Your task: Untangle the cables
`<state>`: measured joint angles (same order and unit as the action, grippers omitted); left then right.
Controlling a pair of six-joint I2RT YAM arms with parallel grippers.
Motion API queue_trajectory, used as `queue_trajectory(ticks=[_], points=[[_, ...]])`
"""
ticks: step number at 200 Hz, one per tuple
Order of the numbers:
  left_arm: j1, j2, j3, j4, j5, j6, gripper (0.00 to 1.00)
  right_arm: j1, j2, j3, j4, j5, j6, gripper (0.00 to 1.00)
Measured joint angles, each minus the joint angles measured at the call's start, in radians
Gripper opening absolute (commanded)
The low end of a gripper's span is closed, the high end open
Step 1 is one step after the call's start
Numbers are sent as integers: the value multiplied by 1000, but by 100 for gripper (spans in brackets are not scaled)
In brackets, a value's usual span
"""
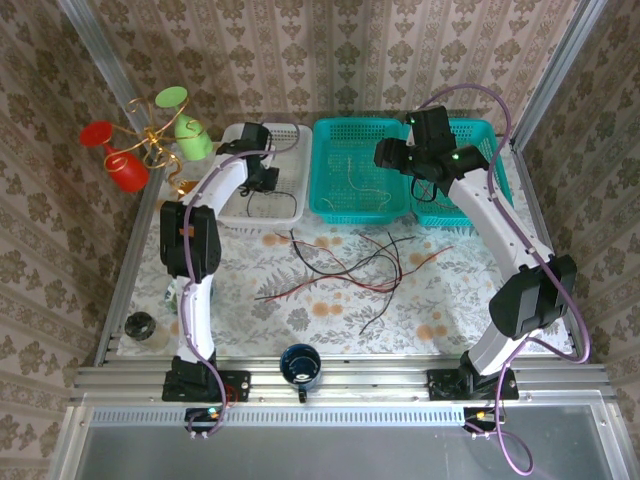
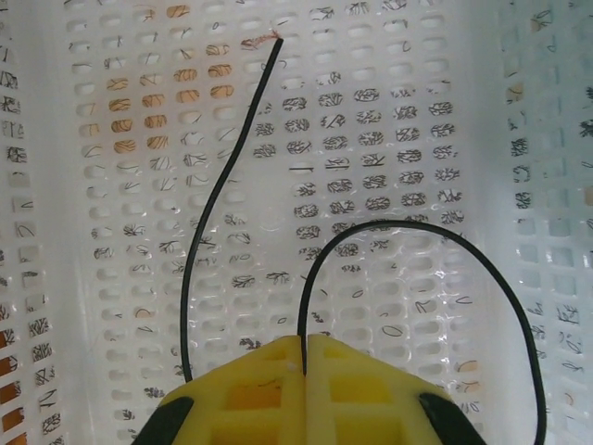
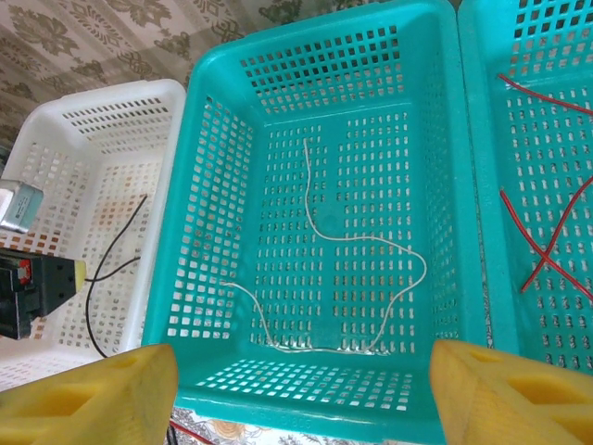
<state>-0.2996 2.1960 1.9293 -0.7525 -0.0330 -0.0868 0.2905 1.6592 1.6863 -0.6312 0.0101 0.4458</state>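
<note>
A tangle of red and black cables [image 1: 350, 265] is seen spread on the table [image 1: 300, 310] just in front of the teal basket [image 3: 199, 232], in which a single white cable [image 3: 366, 238] is laid in loose curves. In the white basket [image 3: 93, 100] to the left of the teal basket, a black cable [image 2: 398, 222] is pinched between the closed pads of the left gripper [image 2: 304, 348]. Red cables [image 3: 547, 243] are seen in the second teal basket [image 3: 537, 37] to its right. The right gripper [image 3: 304, 371] is poised over the teal basket's right side, jaws spread wide, nothing gripped.
</note>
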Motion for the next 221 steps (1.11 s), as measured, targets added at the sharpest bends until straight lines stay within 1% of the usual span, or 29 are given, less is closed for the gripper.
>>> queue_trajectory(ticks=[12, 23, 29, 49, 69, 106, 136, 145, 161, 190, 205, 221], points=[[-6, 3, 9, -16, 4, -2, 31, 0, 0, -2, 0, -2, 2, 73], [-11, 3, 13, -26, 3, -14, 45, 0, -2, -3, 0, -4, 2, 73], [-15, 4, 14, -32, 3, -11, 51, 0, -4, -7, 0, -4, 2, 73], [-29, 4, 26, -47, -18, -8, 63, 0, -15, -23, 0, -5, 2, 73], [-45, 2, 54, -59, -62, 8, 69, 0, -32, -42, -1, -5, 2, 73], [-94, -54, 100, -90, -122, 21, 71, 0, -92, -128, -5, -3, 6, 73], [-137, -171, 106, -95, -136, 20, 71, 0, -170, -257, -18, -2, 34, 73], [-153, -216, 90, -88, -135, 19, 71, 0, -195, -300, -30, -2, 47, 70], [-184, -312, 20, -64, -111, 2, 70, 0, -250, -397, -45, 1, 77, 66], [-250, -469, -176, -2, -38, -56, 69, 26, -331, -570, -79, 5, 142, 62], [-282, -512, -272, 28, -2, -91, 69, 59, -339, -638, -84, 5, 172, 61], [-309, -532, -360, 56, 35, -131, 68, 91, -330, -703, -84, 4, 192, 56]])
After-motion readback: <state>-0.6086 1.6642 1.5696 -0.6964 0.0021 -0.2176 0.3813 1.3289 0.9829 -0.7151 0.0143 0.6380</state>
